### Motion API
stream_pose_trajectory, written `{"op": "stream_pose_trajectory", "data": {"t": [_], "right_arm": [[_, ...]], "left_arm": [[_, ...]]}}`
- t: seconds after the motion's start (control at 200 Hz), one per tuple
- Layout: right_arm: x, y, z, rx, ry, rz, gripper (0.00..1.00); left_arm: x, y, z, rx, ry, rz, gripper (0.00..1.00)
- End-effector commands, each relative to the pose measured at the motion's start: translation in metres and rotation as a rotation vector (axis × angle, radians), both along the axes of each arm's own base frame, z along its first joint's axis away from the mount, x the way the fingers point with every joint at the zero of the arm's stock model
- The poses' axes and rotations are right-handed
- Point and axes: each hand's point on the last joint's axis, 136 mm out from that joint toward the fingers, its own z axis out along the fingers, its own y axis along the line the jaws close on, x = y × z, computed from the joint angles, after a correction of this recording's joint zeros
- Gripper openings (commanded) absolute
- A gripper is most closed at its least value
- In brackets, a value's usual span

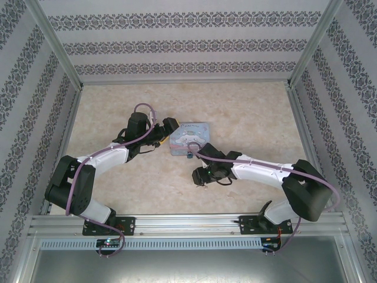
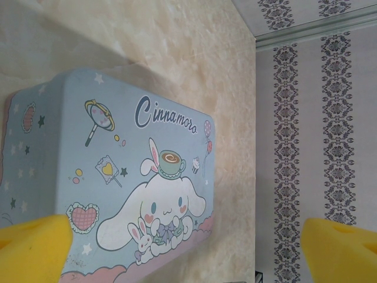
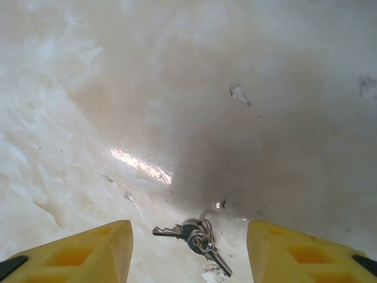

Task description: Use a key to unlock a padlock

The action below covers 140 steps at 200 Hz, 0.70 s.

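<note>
The right gripper stands with its yellow fingers partly apart, pointing down at the table. It holds nothing. A bunch of keys lies flat on the table in the gap between the fingers, touching neither.

One key of the bunch points toward the finger on the left of the wrist view. Another slants away to the lower right, and the ring sits between them. The first key's long axis therefore runs roughly along the line on which the jaws close. A grasp of that key probably calls for a turn of the wrist, or for a grip at the ring.

In the top view, a tiny bluish item, taken to be the padlock, sits at the near edge of the cartoon-printed tin box. It is too small to confirm. It lies just beyond the right gripper, on the far side.

The left gripper is spread fully wide over the tin box and holds nothing. The right arm is the nearer one to the keys.
</note>
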Motion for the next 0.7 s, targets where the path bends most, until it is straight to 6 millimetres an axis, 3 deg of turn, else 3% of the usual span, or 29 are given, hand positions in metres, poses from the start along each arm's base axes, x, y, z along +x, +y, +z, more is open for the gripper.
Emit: {"op": "stream_pose_trajectory", "data": {"t": [0.0, 0.33, 0.694], "right_arm": [[-0.005, -0.007, -0.005, -0.106, -0.011, 0.131, 0.54], [-0.013, -0.014, -0.019, -0.197, 0.002, 0.226, 0.52], [-0.020, -0.008, -0.037, -0.278, 0.006, 0.277, 0.47]], "left_arm": [[-0.003, -0.001, 0.004, 0.013, -0.016, -0.011, 0.99], [-0.002, 0.000, 0.006, 0.023, -0.024, -0.010, 0.99], [-0.001, 0.004, 0.005, 0.023, -0.018, 0.002, 0.99]]}}
